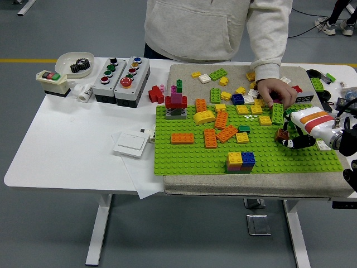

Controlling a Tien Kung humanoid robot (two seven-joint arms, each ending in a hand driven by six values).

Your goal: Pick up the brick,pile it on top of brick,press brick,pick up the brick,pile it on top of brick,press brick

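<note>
Head view: brown brick (283, 134) sits gripped in the right robot hand (291, 138).

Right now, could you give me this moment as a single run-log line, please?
right hand: shut on brown brick, over green baseplate | left arm: not in view | person's hand: on loose bricks by green brick

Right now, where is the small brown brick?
In the head view, the small brown brick is at the right of the green studded baseplate, gripped by the robot's right hand, just below the person's hand.
</note>
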